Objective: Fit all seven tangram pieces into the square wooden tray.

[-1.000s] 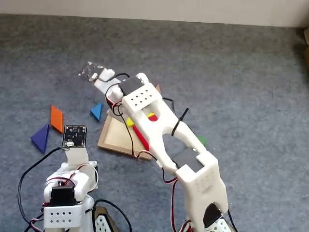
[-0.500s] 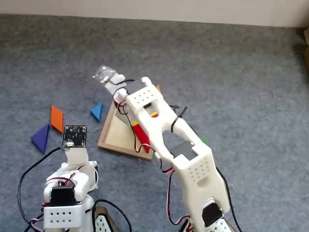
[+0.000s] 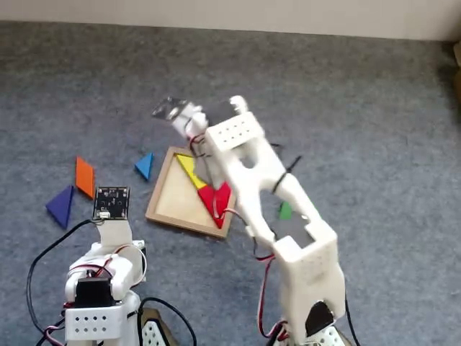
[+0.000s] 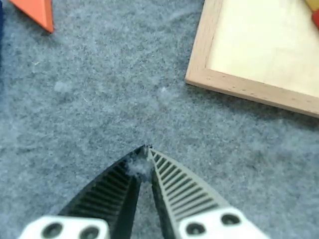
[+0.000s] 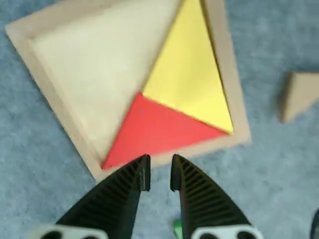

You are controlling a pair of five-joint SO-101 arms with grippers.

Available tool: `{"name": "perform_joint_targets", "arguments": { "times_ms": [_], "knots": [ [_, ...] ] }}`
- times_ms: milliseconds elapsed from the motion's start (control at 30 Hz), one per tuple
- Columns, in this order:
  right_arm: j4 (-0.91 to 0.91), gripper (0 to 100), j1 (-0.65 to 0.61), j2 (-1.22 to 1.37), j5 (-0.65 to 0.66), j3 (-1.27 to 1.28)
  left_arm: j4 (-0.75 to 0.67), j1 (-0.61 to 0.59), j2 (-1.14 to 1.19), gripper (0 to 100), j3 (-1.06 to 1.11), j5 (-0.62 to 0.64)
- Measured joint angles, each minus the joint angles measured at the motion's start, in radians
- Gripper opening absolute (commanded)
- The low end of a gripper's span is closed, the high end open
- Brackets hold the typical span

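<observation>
the wooden tray [image 3: 171, 200] lies on the grey carpet [image 3: 360, 108] in the high view, just in front of the two arms. a yellow triangle [image 3: 189, 168] and a red triangle [image 3: 216, 197] sit inside it, touching along one edge, and the rest of its floor is bare. off to its side on the carpet lie a small blue triangle [image 3: 145, 165], an orange piece [image 3: 85, 176] and a dark blue triangle [image 3: 61, 205]. a green piece [image 3: 286, 210] lies on the other side, partly behind the right arm [image 3: 259, 180]. that arm stretches across the tray, and the right gripper [image 3: 167, 110] hangs by the right rim; its fingers are too blurred here to judge. the left arm [image 3: 101, 288] stands folded, near the tray's closest corner.

in the left wrist view the left gripper [image 4: 144, 151] is closed with nothing in it, tips touching, above bare carpet. a corner of the tray [image 4: 209, 79] is near, and the orange piece [image 4: 36, 10] lies well apart from it.

in the right wrist view the right gripper [image 5: 159, 172] is slightly open and empty, above the tray's rim [image 5: 228, 69] beside the red triangle [image 5: 154, 132]. the yellow triangle [image 5: 192, 74] fills the corner next to it. a tan wooden piece [image 5: 299, 94] lies on the carpet outside the tray.
</observation>
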Motion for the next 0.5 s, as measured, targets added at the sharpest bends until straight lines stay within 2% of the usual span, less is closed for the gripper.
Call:
{"name": "perform_joint_targets", "arguments": {
  "times_ms": [133,300,400,500],
  "knots": [
    [0.069,7.4,0.069,-0.114,-0.008,0.0,0.0,0.0,0.0,0,0.0,0.0],
    [0.106,4.6,0.173,-0.226,-0.078,0.097,0.0,0.0,0.0,0,0.0,0.0],
    [0.057,4.6,0.245,-0.307,-0.124,0.226,0.0,0.0,0.0,0,0.0,0.0],
    [-0.041,11.3,0.302,-0.408,-0.143,0.397,0.0,0.0,0.0,0,0.0,0.0]
  ]
}}
